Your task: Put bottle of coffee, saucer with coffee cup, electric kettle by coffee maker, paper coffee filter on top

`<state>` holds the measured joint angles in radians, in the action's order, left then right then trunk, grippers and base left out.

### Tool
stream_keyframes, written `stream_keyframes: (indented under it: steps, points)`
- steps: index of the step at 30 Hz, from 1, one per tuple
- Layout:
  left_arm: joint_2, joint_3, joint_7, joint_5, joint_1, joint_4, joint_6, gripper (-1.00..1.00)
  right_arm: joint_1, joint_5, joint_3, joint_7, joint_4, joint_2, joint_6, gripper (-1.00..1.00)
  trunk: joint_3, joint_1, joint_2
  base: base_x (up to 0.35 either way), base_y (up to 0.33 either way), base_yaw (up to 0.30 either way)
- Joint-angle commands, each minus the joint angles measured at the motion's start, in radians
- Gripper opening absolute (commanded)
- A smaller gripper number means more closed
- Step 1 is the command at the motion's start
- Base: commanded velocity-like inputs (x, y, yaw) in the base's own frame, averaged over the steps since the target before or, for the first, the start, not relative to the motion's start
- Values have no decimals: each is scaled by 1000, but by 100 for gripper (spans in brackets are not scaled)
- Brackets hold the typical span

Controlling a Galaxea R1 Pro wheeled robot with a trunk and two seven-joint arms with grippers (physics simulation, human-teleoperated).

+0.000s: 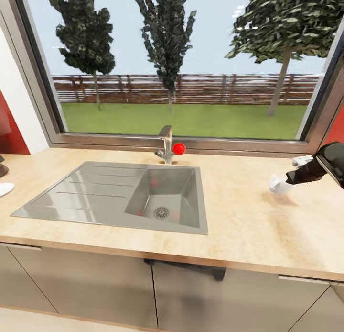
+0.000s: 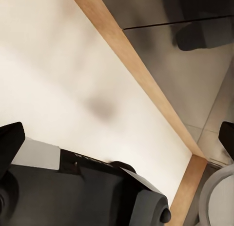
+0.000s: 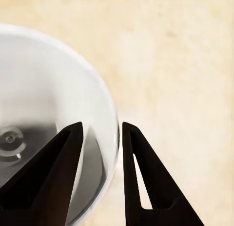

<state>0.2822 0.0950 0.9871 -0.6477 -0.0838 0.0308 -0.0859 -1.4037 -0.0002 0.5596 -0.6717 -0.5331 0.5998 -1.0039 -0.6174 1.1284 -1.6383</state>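
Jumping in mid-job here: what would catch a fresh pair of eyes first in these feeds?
The steel sink with its drainboard is set into the middle of the wooden countertop, a red-knobbed faucet behind it under a big window onto lawn and trees. At the head view's right edge, the right gripper holds a white cup over the counter, one finger inside its rim and one outside.
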Motion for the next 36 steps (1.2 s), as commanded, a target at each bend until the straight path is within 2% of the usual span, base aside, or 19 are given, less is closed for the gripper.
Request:
stream_keyframes:
  steps: [1,16,26,36]
  points:
    - [0,8,4,3,-1,0,-9,100,-1,2,6,-5,-8,1,-2,-100,0,0,-1,0,0,0]
    - [3,8,4,3,-1,0,-9,100,-6,-1,2,-6,-188,4,-4,-100,23,0,-1,0,0,0]
    - [13,8,4,3,-1,0,-9,100,-5,-4,0,-7,-205,5,-4,-100,32,0,-1,17,51,7]
    - [17,9,4,3,-1,0,-9,100,-4,-8,2,-6,-206,3,-4,-100,32,0,-1,21,78,184]
